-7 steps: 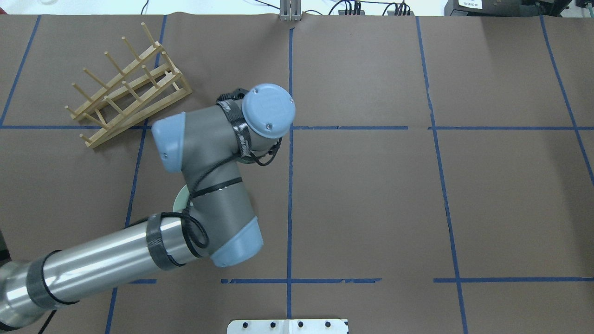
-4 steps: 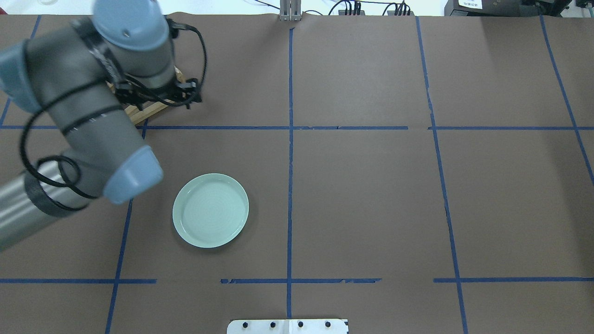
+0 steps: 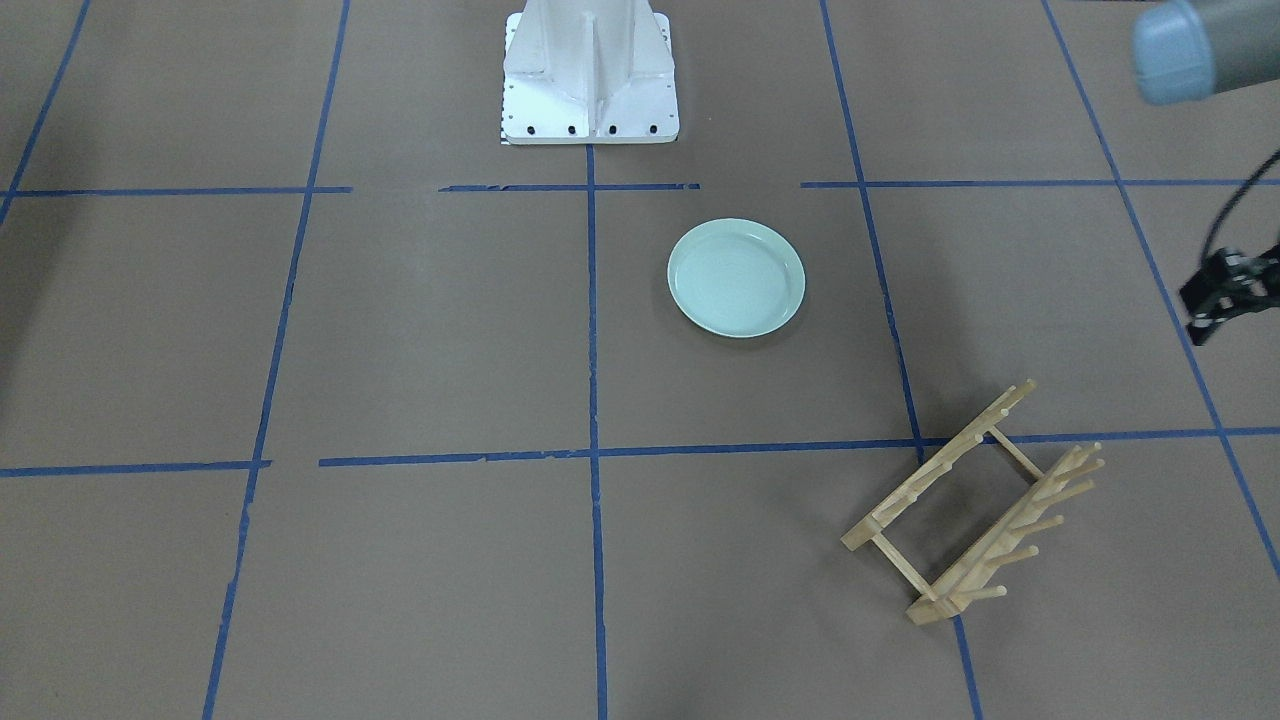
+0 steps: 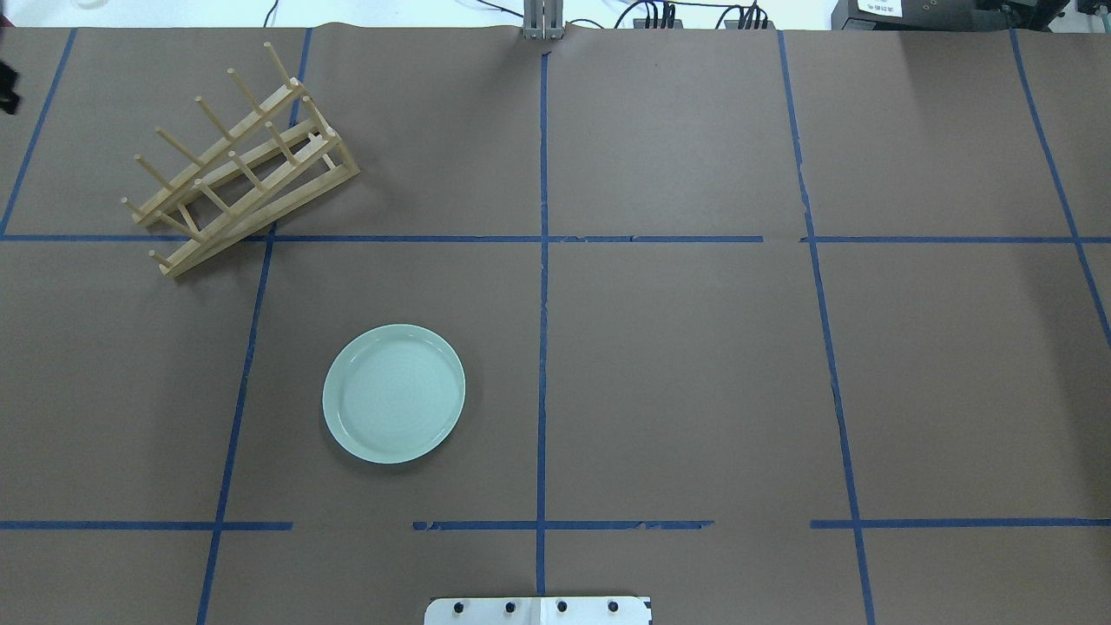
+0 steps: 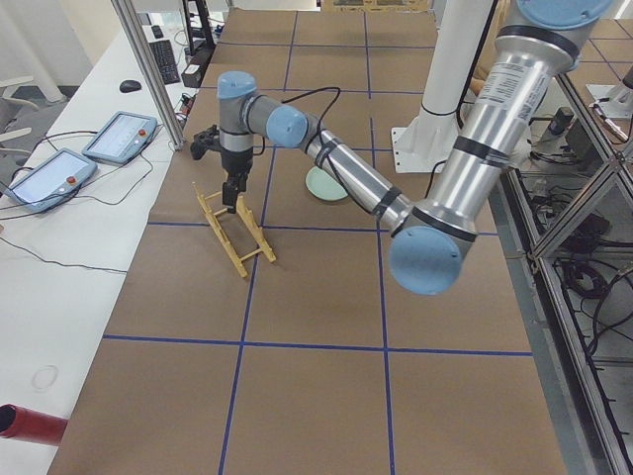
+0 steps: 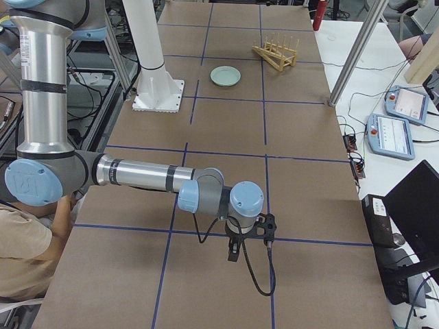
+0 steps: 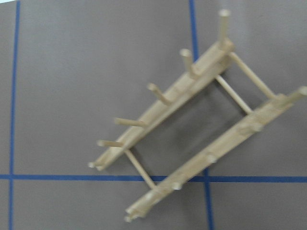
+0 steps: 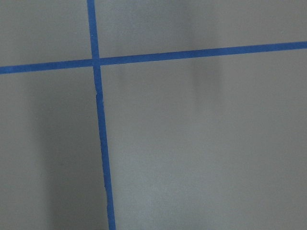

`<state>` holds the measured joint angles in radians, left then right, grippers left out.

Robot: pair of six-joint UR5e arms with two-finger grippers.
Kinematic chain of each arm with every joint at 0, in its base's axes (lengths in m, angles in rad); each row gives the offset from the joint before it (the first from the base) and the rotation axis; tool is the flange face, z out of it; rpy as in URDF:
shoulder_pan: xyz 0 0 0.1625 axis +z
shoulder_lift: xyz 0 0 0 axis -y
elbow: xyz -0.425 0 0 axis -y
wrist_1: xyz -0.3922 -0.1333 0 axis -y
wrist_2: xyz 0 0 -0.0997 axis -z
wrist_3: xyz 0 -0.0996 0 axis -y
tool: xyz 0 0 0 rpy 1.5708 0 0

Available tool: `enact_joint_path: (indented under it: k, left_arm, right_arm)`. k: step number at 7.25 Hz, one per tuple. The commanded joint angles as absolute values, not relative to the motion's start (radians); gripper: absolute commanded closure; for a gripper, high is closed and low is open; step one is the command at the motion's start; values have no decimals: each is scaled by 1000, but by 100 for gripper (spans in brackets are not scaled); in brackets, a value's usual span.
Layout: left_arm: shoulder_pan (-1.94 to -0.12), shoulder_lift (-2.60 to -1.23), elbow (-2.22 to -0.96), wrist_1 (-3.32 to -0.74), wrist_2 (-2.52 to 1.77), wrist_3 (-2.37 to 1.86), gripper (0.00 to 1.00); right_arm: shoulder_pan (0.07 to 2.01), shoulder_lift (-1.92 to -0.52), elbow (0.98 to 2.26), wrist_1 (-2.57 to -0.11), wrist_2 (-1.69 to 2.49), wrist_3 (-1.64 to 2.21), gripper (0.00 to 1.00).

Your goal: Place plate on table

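The pale green plate lies flat on the brown paper table, inside one grid square, with nothing touching it. It also shows in the front view, the left side view and the right side view. My left gripper hangs high near the wooden rack, well away from the plate. Only a black part of it shows at the front view's right edge, and I cannot tell whether it is open. My right gripper points down over bare table far from the plate; I cannot tell its state.
A wooden peg rack stands at the far left of the table; it fills the left wrist view. The white robot base is at the near edge. The right wrist view shows only paper and blue tape lines.
The left arm, which covered the plate a second ago, has swung up and back-left over the rack and left the overhead view. The plate now lies uncovered and has not moved.
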<state>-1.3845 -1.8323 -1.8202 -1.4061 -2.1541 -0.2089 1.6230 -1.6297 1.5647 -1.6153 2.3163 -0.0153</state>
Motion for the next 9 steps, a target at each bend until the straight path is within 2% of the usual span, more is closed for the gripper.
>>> enact_joint_path:
  k: [1,2,5,8,9]
  left_arm:
    - [-1621,-1578,-1772,-1535,-2322,80,0]
    - [-1647,-1495,-1772,-1578,-2324,121,0]
    - [-1646,-1416,-1717,-1585,-2325,117,0]
    - [-1643,-1430,-1738,-1571,-2333,66,0]
    - [-1634,-1449,-1756,-1572,-2389,-87,0]
  right_arm:
    - [1623,-1629,1565,-1615,2316,-15,0]
    - [1623,-1629,1565,-1615,2316,-15,0]
    - [1623,-1631,1563,-1615,2316,-15,0]
    - [1623,-1629,1565,-1615,2316,-15,0]
    - [1623,-1631,1565,-1615,2316,-15,0]
